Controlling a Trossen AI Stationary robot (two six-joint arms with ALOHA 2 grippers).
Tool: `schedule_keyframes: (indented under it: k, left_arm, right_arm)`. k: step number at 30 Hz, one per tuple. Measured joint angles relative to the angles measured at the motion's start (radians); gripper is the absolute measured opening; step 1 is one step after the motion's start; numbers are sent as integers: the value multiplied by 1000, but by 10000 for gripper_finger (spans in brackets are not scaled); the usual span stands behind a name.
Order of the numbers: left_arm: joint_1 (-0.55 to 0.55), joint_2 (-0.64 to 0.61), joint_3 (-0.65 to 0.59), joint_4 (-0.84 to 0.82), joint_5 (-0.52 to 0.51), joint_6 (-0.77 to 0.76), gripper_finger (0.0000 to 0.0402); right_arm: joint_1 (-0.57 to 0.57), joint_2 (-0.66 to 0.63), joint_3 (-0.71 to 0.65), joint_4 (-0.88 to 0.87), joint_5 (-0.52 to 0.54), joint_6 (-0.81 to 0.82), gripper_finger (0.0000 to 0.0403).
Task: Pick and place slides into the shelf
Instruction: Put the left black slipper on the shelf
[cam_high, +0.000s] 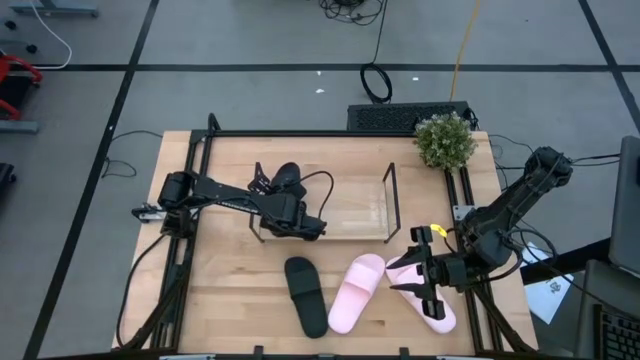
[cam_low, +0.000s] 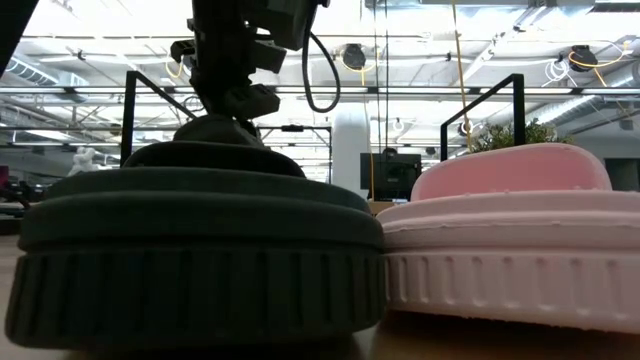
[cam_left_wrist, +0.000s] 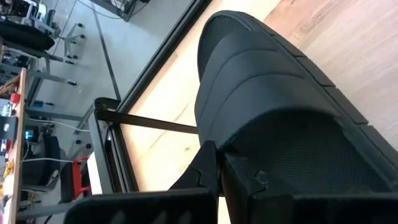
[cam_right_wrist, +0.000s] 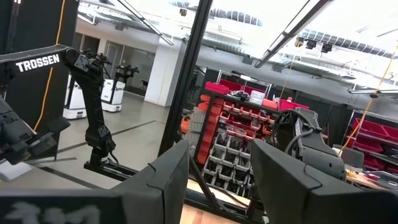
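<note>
Left gripper (cam_high: 272, 192) over shelf's (cam_high: 388, 205) left end, fingers clamped on black slide (cam_high: 288, 179) held there. Right gripper (cam_high: 415, 268) at worktop's (cam_high: 230, 290) right edge, above pink slide (cam_high: 432, 305), fingers apart, empty. Second black slide (cam_high: 306, 295) and second pink slide (cam_high: 357, 291) side by side on worktop, in front of shelf.

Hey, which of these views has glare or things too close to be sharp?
Low view: bright ceiling lights wash out the background, and the black slide and pink slide loom close and soft. Left wrist view: the held black slide looms close in the middle and right of the frame. High view: evenly lit.
</note>
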Motion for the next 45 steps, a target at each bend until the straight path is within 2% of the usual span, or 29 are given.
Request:
schedule_keyframes:
  k: [8, 17, 45]
  left_arm:
    - [0, 9, 0, -2, 0, 27, 0]
    - [-6, 13, -79, -1, 12, -11, 0]
    - [-6, 13, -110, 1, -5, -3, 0]
  right_arm:
    - [0, 0, 0, -8, 0, 0, 164]
    - [0, 1, 0, -15, 0, 0, 164]
    - [0, 1, 0, -37, -1, 5, 164]
